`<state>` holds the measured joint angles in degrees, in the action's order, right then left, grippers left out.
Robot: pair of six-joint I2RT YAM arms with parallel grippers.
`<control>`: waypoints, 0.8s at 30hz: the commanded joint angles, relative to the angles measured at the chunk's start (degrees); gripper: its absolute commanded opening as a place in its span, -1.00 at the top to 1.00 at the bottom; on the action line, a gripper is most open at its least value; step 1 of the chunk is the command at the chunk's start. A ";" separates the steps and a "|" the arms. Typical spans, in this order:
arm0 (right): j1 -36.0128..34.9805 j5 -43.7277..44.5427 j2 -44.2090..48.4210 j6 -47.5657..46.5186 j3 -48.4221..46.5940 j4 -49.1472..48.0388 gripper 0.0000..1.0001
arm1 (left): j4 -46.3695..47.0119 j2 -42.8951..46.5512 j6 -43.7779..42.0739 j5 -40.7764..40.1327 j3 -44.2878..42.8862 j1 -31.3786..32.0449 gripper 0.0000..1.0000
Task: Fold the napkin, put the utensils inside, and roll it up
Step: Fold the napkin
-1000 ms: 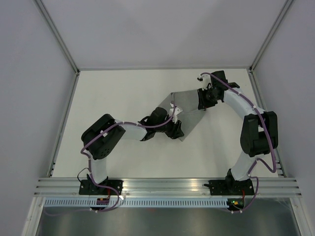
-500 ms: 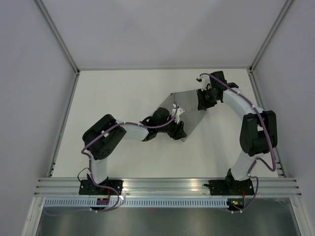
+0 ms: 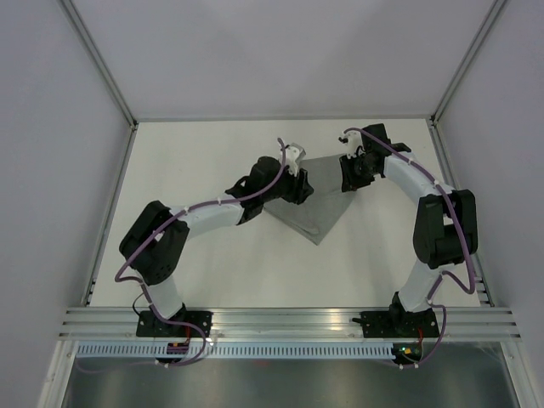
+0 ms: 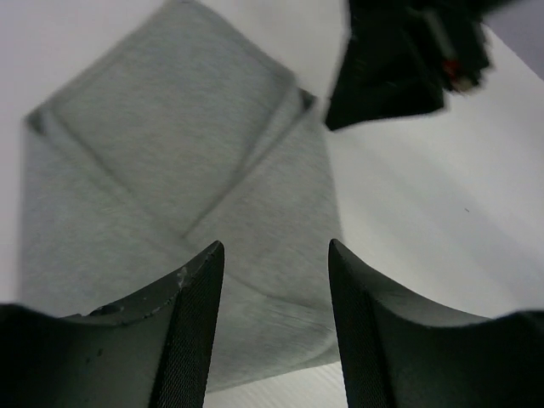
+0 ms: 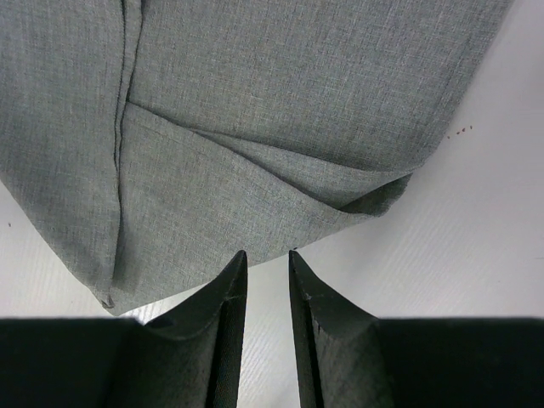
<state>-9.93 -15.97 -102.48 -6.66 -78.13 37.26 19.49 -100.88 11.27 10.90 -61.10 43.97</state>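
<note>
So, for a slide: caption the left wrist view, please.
Left gripper, open, poised over the folded grey napkin on the white table.

The scene is taken by the top external camera from above and behind the arms, aimed steeply down, so that the whole counter [image 3: 195, 153] and both arm bases [image 3: 174, 323] at the lower edge are seen from afar. The left wrist view is taken from just behind the left tool [image 4: 274, 246] and is aimed obliquely down and forward at the napkin [image 4: 170, 170], seen close. The right wrist view is aimed almost straight down past the right tool [image 5: 267, 253], very near the cloth. The napkin is shared by all three views, and the right tool is also caught, blurred, at the upper right of the left wrist view.
</note>
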 commanded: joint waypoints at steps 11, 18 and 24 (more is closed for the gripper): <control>-0.35 1.02 -4.84 -1.95 -2.21 6.42 0.42 | -25.45 -10.65 9.56 -15.73 -18.43 -12.32 0.00; -0.35 3.57 -4.75 -4.15 2.98 4.76 0.44 | -29.50 -16.27 11.76 -16.00 -21.69 -13.64 0.07; -0.52 4.19 -7.12 -4.07 1.93 4.58 0.44 | -29.94 -16.98 12.73 -16.35 -20.02 -13.73 0.10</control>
<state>-10.02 -14.04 -108.29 -10.81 -74.89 41.30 -9.82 -118.08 21.23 -4.49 -80.01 30.35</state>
